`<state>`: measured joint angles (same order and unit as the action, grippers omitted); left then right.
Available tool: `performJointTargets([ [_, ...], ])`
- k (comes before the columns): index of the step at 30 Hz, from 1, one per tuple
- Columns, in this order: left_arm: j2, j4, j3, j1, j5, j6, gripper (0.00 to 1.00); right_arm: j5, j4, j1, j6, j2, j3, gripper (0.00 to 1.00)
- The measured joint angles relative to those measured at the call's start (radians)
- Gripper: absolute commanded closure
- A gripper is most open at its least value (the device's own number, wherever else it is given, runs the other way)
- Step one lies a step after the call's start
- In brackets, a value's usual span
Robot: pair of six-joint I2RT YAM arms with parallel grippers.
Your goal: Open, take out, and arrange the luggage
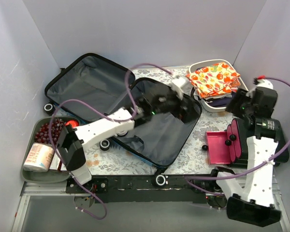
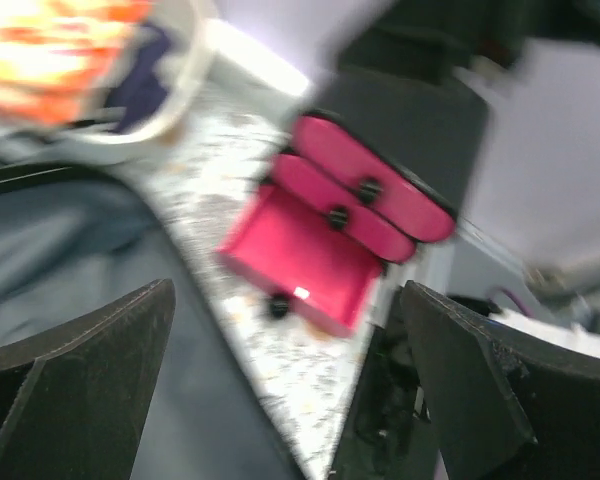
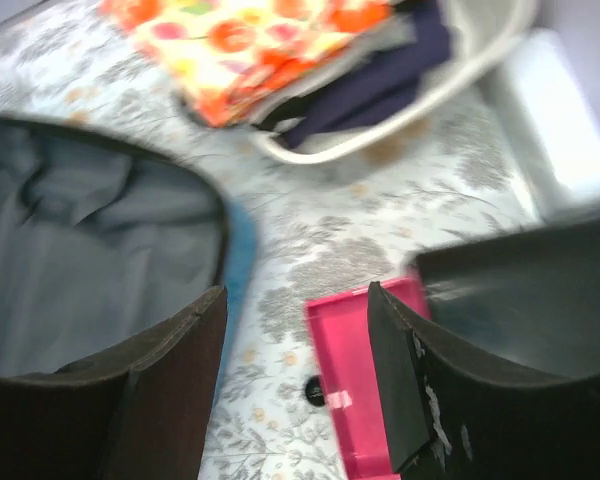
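The open hard-shell luggage (image 1: 94,82), blue-rimmed with dark grey lining, lies flat at centre-left of the bench (image 1: 125,164). The left gripper (image 1: 184,107) hangs above its right half, jaws released wide, empty. The right gripper (image 3: 295,300) has its jaws apart, empty. I'd lift clear of the lining before reaching anywhere.

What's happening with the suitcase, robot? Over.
Left fingers open, empty. Right fingers open, empty. Luggage lying open flat, left arm across it. Pink box close beside.
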<state>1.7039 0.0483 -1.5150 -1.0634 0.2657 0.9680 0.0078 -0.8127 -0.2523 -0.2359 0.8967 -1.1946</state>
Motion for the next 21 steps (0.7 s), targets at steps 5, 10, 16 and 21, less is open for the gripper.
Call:
performJointTargets([
  [5, -0.097, 0.135, 0.03, 0.305, -0.096, 0.154, 0.02, 0.072, 0.04, 0.382, 0.003, 0.104, -0.035, 0.33],
  [10, -0.181, 0.298, 0.101, 0.48, -0.188, 0.253, 0.02, 0.091, 0.136, 0.689, 0.029, 0.33, -0.029, 0.27],
  [16, -0.197, 0.417, 0.149, 0.666, -0.172, 0.328, 0.02, -0.045, 0.397, 0.76, 0.096, 0.46, 0.134, 0.09],
  [21, -0.114, 0.421, 0.11, 0.784, -0.111, 0.35, 0.02, -0.164, 0.563, 0.772, 0.208, 0.526, 0.2, 0.07],
])
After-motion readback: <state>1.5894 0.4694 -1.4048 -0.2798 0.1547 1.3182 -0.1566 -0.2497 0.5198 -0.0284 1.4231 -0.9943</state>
